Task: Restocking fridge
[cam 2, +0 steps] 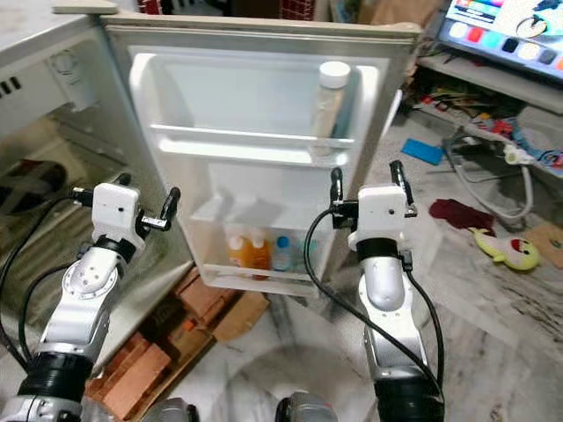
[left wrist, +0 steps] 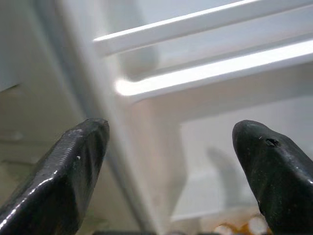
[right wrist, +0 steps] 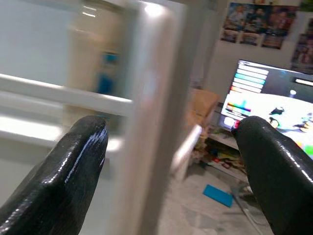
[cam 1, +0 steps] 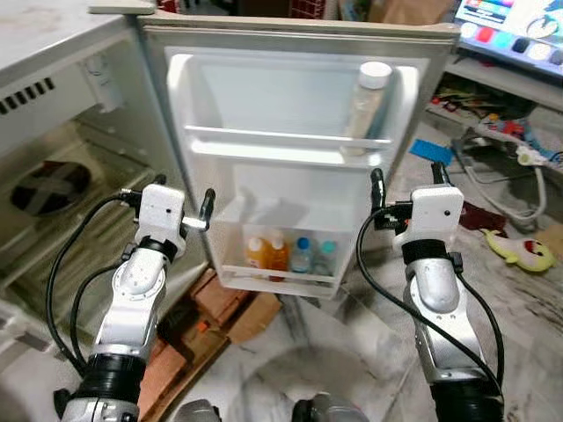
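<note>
Fridge point(cam 1: 53, 132) stands at the robot's left, cabinet interior dim, a dark round object point(cam 1: 48, 187) on a shelf inside; fridge door point(cam 1: 299, 105) swung wide open straight ahead, white inner liner facing the robot; marble floor point(cam 1: 352, 334) below, stack of bricks point(cam 1: 215, 303) by the door's lower corner; lit screen point(cam 1: 510, 22) at upper right with cluttered shelving beneath it; upper door shelf point(cam 1: 281, 141) holds one tall pale bottle with a white cap point(cam 1: 369, 97), upright at its right end; lower door shelf point(cam 1: 277, 268) holds two orange bottles point(cam 1: 266, 252) side by side and two small clear bottles with blue caps point(cam 1: 313, 256) just beside them, all upright; left gripper point(cam 1: 185, 204) raised near the door's hinge edge, fingers point(left wrist: 73, 166) spread apart, nothing between them, edge of the door liner seen in the gap; right gripper point(cam 1: 409, 180) raised near the door's free edge, fingers point(right wrist: 73, 166) spread apart and empty, the door edge between them in its wrist view; on the floor at right, a blue flat item point(cam 1: 431, 151), a dark red cloth point(cam 1: 479, 215), a yellow plush toy point(cam 1: 519, 251), white cables point(cam 1: 493, 171)
</note>
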Robot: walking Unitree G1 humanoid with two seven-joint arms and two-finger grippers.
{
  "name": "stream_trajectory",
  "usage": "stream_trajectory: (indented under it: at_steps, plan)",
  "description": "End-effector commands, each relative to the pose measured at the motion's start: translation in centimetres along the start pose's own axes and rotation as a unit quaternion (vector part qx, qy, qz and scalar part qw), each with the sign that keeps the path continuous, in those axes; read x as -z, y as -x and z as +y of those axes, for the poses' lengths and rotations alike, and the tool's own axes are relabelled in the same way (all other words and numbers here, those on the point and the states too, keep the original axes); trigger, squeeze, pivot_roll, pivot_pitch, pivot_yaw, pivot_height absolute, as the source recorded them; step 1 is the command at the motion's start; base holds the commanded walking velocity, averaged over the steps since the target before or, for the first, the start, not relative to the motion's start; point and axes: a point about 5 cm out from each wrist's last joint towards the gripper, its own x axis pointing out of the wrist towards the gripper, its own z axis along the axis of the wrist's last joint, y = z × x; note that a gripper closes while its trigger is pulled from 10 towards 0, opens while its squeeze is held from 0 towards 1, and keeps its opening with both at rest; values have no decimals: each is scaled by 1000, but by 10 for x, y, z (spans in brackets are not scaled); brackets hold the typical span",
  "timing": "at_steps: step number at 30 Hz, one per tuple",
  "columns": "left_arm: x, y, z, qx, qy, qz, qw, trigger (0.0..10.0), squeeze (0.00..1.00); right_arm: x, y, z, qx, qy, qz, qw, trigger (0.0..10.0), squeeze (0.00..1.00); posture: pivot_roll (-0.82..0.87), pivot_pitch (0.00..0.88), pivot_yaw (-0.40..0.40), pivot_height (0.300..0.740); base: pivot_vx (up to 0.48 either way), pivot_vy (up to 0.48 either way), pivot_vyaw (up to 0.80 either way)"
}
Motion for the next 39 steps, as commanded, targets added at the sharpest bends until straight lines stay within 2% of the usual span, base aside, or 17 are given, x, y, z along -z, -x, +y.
stream_trajectory:
  at_steps: [1,7,10,13,18,22,28,39]
  plan:
    - [-3,-4,-1,7,-2,-8,1000,10000,0,-4,-3,-5,10,-1,-5,1000,10000,0,-32,0,-9,740,0,-480,0]
    - [-1,-2,2,0,-6,-10,1000,10000,0,-1,-2,1,3,-9,3,1000,10000,0,-25,0,-13,740,0,-480,0]
    - [2,2,-1,-3,-3,-9,1000,10000,0,-2,-4,12,-27,-15,0,1000,10000,0,-14,0,-33,740,0,-480,0]
    - [3,9,-2,-12,-1,-7,1000,10000,0,-4,-2,16,-45,-4,-4,999,10000,0,-16,0,-49,740,0,-480,800]
    - [9,18,-4,-13,5,4,1000,10000,0,-6,-4,20,-58,-16,-3,998,10000,0,-21,5,-58,740,0,-480,800]
    - [13,28,-5,-13,3,15,1000,10000,0,-9,-1,24,-76,-31,-2,997,10000,0,-22,48,-70,740,0,-480,800]
    - [13,33,-3,-19,-5,25,999,10000,0,-13,-7,32,-96,-44,-9,994,10000,0,-5,65,-57,740,0,-480,800]
    - [13,37,-2,-11,-13,39,999,10000,0,-18,-15,35,-103,-52,-22,993,10000,0,2,87,-36,740,0,-474,800]
